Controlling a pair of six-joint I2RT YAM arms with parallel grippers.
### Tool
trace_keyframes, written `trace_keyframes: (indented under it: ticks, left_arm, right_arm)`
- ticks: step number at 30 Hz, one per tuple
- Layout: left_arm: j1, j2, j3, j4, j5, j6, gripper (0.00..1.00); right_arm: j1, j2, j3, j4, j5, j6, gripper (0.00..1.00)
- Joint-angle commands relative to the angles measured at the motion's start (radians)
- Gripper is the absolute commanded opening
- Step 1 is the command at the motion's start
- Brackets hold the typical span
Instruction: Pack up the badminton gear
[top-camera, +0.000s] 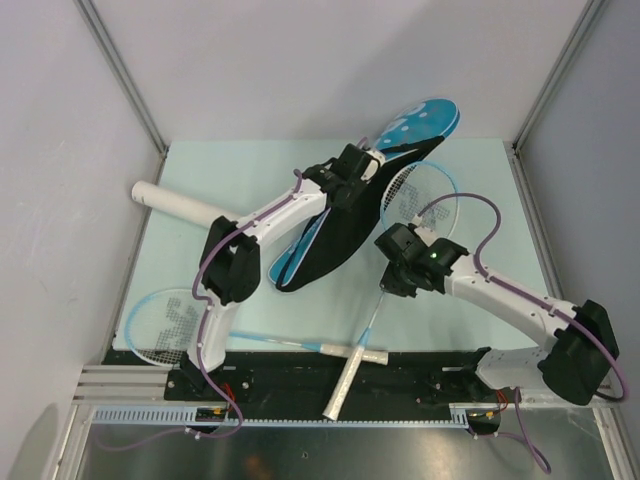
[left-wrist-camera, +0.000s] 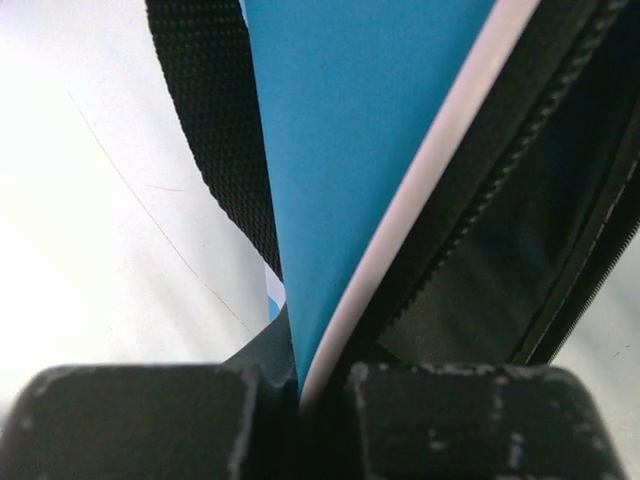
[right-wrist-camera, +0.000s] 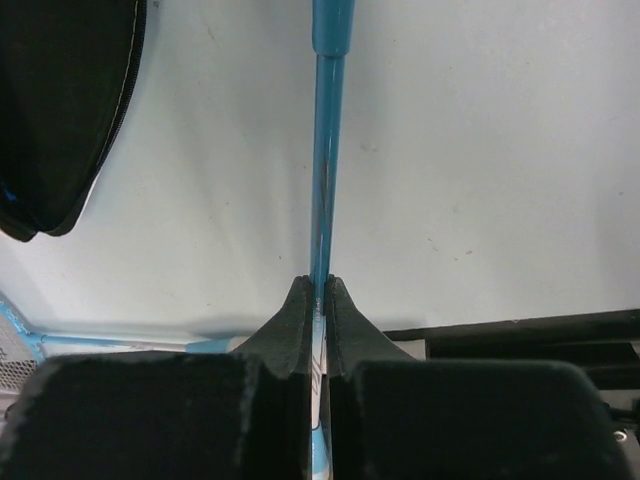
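Right hand (right-wrist-camera: 318, 292) around racket shaft (right-wrist-camera: 323, 170)

The top external camera sits high above and behind the arm bases and looks down from afar, taking in the whole tabletop (top-camera: 240, 165) and both arms. The left wrist camera looks out along the left end effector (left-wrist-camera: 322, 395) from very near, its frame almost filled by the racket bag (left-wrist-camera: 360, 130). The right wrist camera looks steeply down past the right end effector (right-wrist-camera: 320, 300) at a racket shaft (right-wrist-camera: 325, 150) and the tabletop close below. All three views share the bag, seen only as a black edge at the upper left of the right wrist view.
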Motion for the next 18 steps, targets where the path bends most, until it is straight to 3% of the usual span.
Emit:
trace_keyframes:
  ticks: [1,8,18]
  left_arm:
    - [-0.040,-0.053,0.015,0.057,0.016,0.050,0.00]
    - [-0.066,-0.110,-0.051,0.058,0.149,0.081,0.00]
    - [-0.063,-0.165,-0.111,0.057,0.322,0.238,0.00]
  right_arm:
    - [-0.020,0.064,0.045,0.075,-0.014,-0.004,0.00]
    - [-0.065,0.172,0.170,0.112,-0.018,-0.036,0.00]
    - [-0.055,0.275,0.267,0.230,-0.072,-0.034,0.00]
